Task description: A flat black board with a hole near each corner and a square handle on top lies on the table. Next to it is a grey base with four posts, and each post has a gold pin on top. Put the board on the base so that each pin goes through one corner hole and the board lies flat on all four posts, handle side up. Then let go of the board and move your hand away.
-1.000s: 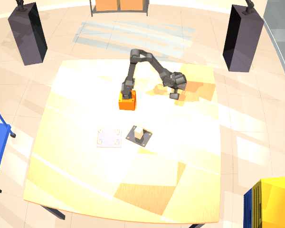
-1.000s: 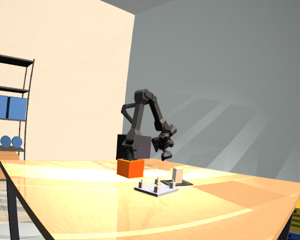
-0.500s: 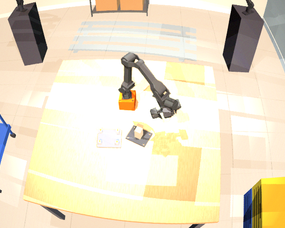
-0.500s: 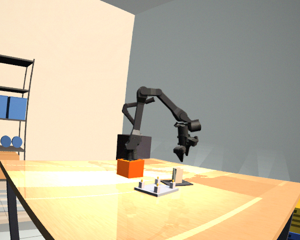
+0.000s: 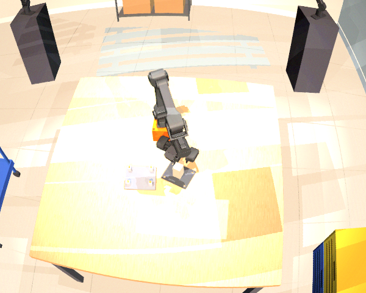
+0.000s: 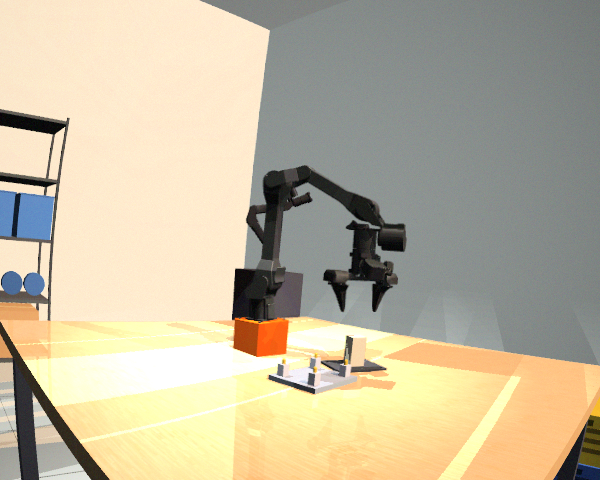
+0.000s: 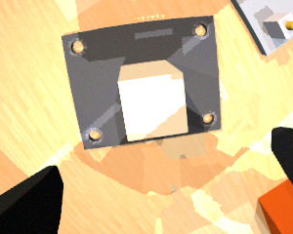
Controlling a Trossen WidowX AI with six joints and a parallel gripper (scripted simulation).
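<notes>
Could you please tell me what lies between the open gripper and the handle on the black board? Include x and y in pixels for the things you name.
Nothing: in the exterior view, only air separates the gripper [image 6: 358,311] from the handle [image 6: 355,351] [image 5: 177,170] [image 7: 153,107].

Robot arm: matt black to charcoal throughout, with slender straight links between thick, rounded joint housings. A stubby cylinder [image 6: 392,237] forms the wrist housing. The end effector [image 5: 185,162] [image 6: 358,311] [image 7: 170,159] carries two black fingers that taper to blunt points. The foot meets a bright orange, box-shaped pedestal [image 5: 158,135] [image 6: 260,338], set in from the counter's [image 5: 113,220] [image 6: 186,413] edges.
</notes>
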